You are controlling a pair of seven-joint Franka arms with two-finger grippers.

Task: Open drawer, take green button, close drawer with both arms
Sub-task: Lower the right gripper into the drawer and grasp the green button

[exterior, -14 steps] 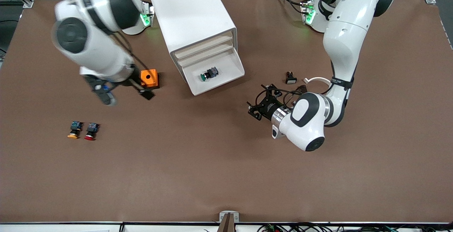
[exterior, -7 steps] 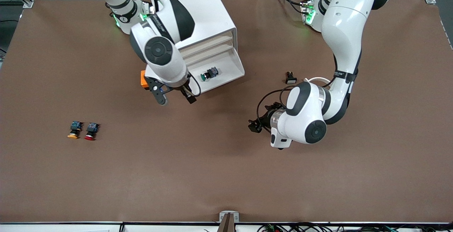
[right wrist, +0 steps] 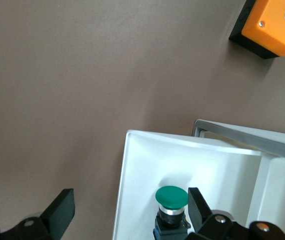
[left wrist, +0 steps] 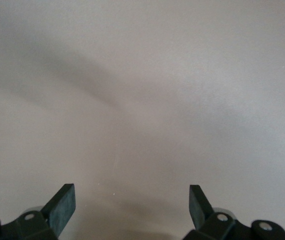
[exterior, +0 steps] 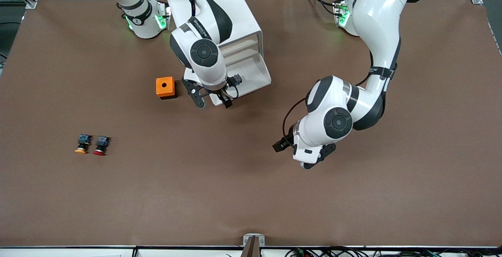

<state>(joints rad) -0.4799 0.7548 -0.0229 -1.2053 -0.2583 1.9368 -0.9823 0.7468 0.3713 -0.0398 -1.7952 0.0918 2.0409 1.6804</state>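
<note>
The white cabinet (exterior: 213, 13) stands at the robots' edge of the table, its lowest drawer (exterior: 259, 77) pulled out. The green-capped button (right wrist: 172, 197) lies in that drawer; in the front view only its dark body (exterior: 236, 79) shows beside the right wrist. My right gripper (exterior: 211, 101) is open and empty over the drawer's front edge. In the right wrist view (right wrist: 130, 210) the green cap sits just inside one fingertip (right wrist: 197, 202). My left gripper (exterior: 298, 154) is open and empty over bare brown table; the left wrist view (left wrist: 130, 205) shows only table.
An orange box (exterior: 165, 87) with a round hole sits beside the drawer toward the right arm's end; it also shows in the right wrist view (right wrist: 277, 25). A yellow-capped button (exterior: 81, 144) and a red-capped button (exterior: 100, 145) lie nearer the front camera.
My right arm has swung from the orange box to over the open drawer's front edge. My left arm has drawn away from the drawer toward the front camera and turned its gripper downward.
</note>
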